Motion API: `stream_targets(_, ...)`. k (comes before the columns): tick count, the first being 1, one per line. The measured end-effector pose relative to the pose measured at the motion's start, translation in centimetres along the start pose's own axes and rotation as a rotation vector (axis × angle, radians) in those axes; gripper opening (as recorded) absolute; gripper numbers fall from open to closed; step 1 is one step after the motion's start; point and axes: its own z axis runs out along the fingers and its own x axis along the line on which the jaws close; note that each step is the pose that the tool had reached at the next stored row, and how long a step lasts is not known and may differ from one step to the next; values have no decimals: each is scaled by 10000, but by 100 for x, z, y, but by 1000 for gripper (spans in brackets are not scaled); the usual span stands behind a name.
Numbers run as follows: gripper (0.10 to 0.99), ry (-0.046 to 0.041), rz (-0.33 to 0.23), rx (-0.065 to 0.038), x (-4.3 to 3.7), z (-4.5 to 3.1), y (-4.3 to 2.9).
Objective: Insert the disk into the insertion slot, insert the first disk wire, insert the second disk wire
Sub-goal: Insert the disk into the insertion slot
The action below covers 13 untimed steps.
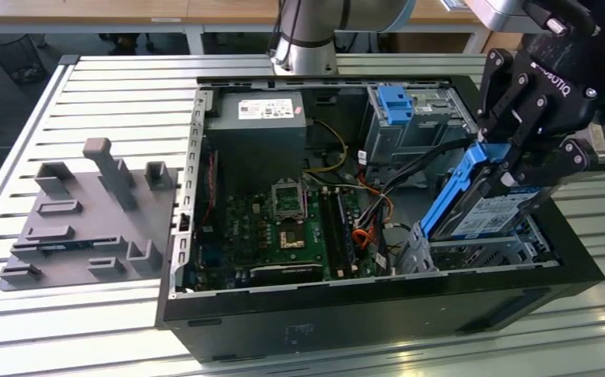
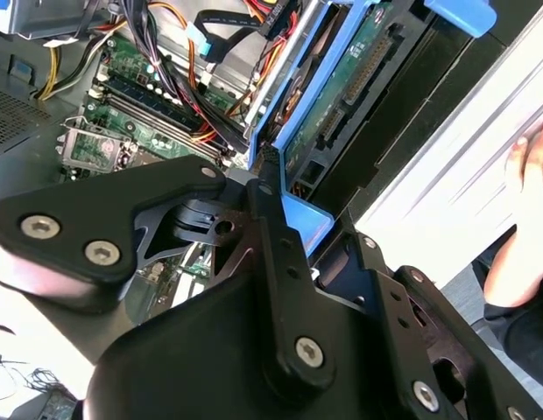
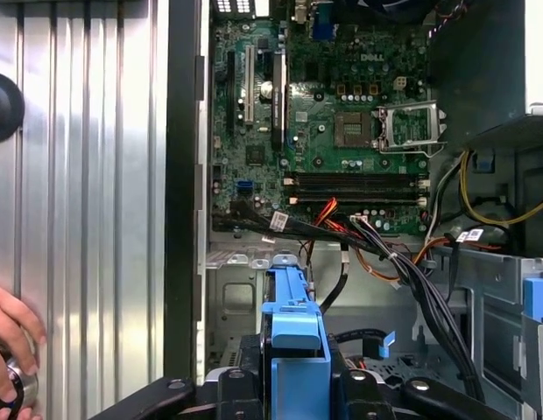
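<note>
My gripper [image 1: 518, 169] is shut on the disk [image 1: 483, 210], a silver-grey drive with a white label in a bright blue frame. It holds the disk steeply tilted over the near right corner of the open computer case. The disk's lower end dips into the insertion slot [image 1: 481, 253], a low cage of grey perforated metal. In the first wrist view the blue frame [image 3: 293, 341] stands between the black fingers [image 3: 232, 385] above the cage [image 3: 236, 297]. The second wrist view shows the disk's green circuit side [image 2: 346, 87]. A bundle of black, red and orange wires [image 1: 376, 210] lies loose beside the cage.
The case's motherboard [image 1: 281, 224] and power supply [image 1: 255, 114] lie open, with a taller grey bay with a blue tab [image 1: 397, 102] behind the cage. A grey fixture block [image 1: 82, 220] sits on the slatted table at the exterior view's left. A person's hand [image 3: 9, 346] rests near the case.
</note>
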Motion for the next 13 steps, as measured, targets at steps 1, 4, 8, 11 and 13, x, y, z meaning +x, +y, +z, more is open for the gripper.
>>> stream_targets(1,365,-5,0,0,0,8,0)
stream_targets(4,365,-8,-1,0,0,31,-1)
stream_targets(8,365,-9,-1,0,0,64,-1)
stream_targets(11,365,-9,0,0,0,89,-2)
stream_targets(13,365,-10,0,0,1,105,-2)
